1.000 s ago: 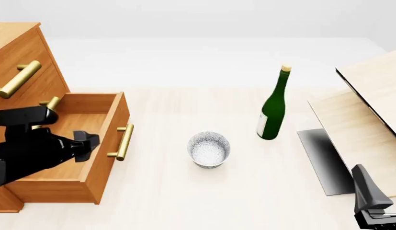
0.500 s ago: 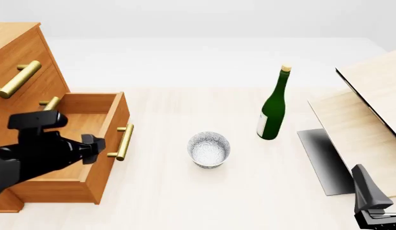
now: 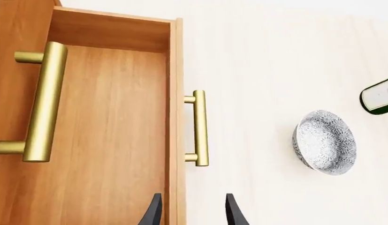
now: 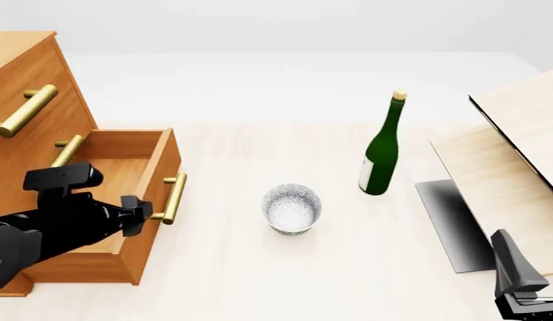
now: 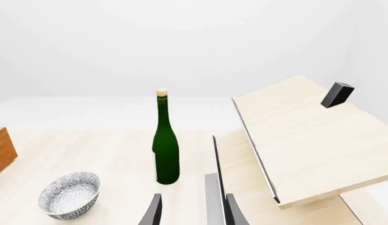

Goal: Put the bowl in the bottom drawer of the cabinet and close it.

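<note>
Since the earlier frame, left gripper [image 4: 144, 215] has been advanced rightward over the open bottom drawer [image 4: 124, 200], fingers parted, nothing held. Bowl [image 4: 292, 208] is noted upright on the table [image 4: 258, 281], right of it; right gripper [image 5: 189, 211] is parked, open.

Illumination is bright, even and diffuse in all three views. Shadows are soft and faint; the darkest patch lies on the table [image 4: 348, 267] beneath the pale boards [image 4: 513, 154] at 3 o'clock. Rendering is sharp throughout, without glare, blur or edge distortion.
</note>
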Robot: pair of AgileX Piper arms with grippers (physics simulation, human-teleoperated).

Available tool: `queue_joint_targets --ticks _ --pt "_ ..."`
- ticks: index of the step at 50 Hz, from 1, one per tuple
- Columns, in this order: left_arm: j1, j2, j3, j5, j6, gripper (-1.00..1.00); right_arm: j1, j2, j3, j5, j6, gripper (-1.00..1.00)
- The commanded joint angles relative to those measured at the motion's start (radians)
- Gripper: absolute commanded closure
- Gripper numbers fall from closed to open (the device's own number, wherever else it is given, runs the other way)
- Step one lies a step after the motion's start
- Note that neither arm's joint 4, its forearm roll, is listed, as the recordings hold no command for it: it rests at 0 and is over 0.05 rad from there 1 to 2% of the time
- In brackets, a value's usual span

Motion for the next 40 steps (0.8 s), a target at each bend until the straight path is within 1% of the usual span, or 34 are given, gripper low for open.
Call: queue_joint_targets --ticks 1,26,40 --pt "-0.013 0.017 0.027 -0.033 -0.027 -1.00 0.000 0.000 0.000 0.000 0.000 -1.00" --pt "-0.016 0.054 0.078 -0.092 -0.047 -1.00 0.000 0.000 0.000 0.000 0.000 -1.00" --pt "-0.038 0.080 0.089 -0.123 -0.068 -1.00 0.000 0.000 0.000 0.000 0.000 -1.00"
